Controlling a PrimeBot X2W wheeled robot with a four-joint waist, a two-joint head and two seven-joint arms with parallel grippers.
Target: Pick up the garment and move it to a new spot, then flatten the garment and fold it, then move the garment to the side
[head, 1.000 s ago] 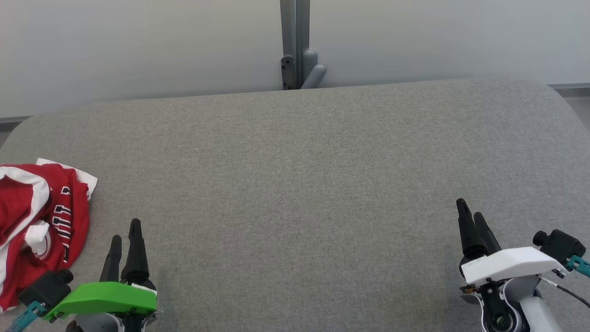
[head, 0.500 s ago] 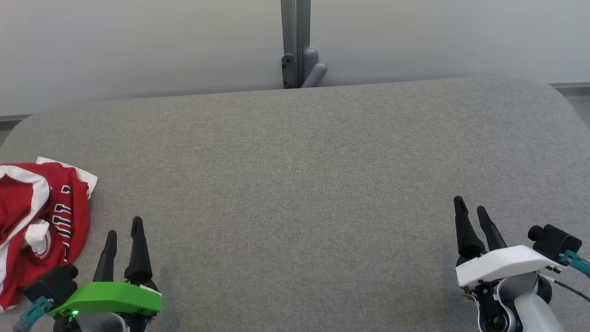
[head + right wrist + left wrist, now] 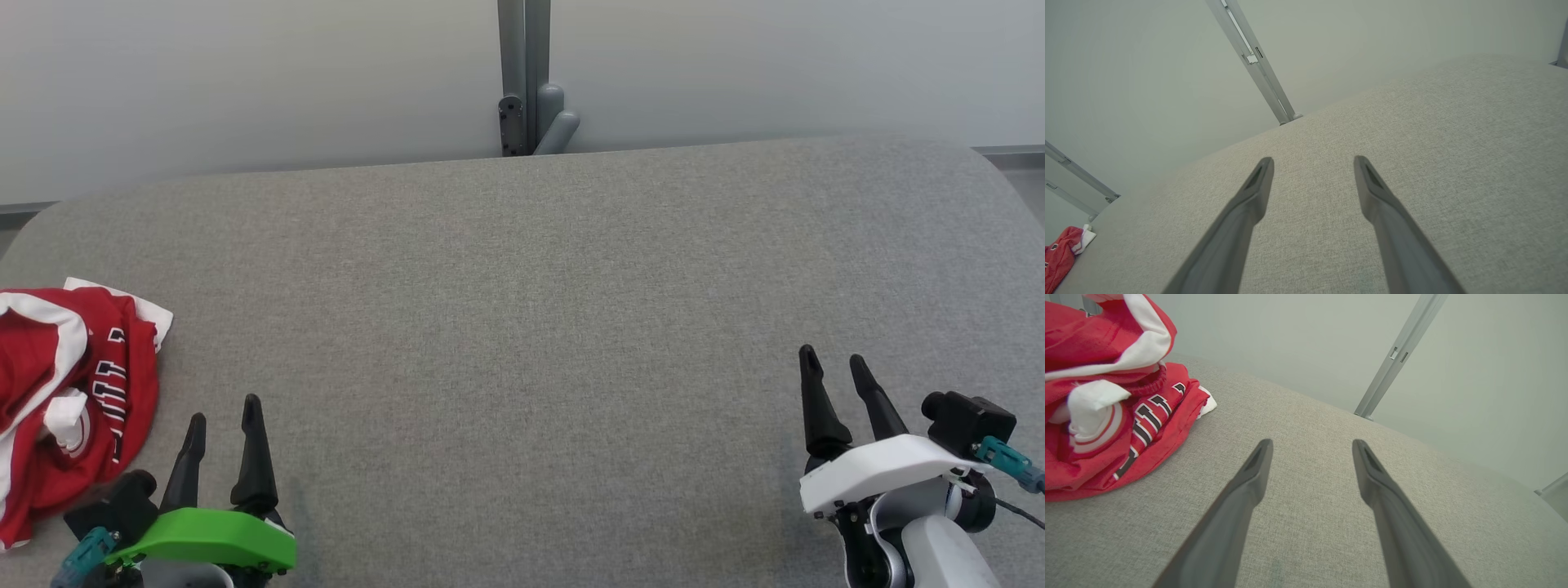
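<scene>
comparing with a second back, i see both wrists have rolled a little while the red and white jersey (image 3: 73, 392) has not stirred: the left gripper (image 3: 224, 409) has sunk slightly toward the near edge, and its two dark fingers, which were already apart before, now show a little more of the gap between them. the right gripper (image 3: 833, 355) has done the same. i read this as settling into a ready pose, so the first pick-up has not begun. the jersey lies crumpled at the far left of the grey padded table (image 3: 522, 286), just beside the left gripper and well apart from the right one. both claws are released and empty. the left wrist view has the left gripper (image 3: 1312, 443) low over bare fabric, pointing past the jersey (image 3: 1106, 416) at its left. the right gripper (image 3: 1313, 159) hangs over bare cloth too, the jersey (image 3: 1061, 249) far off in a corner.
</scene>
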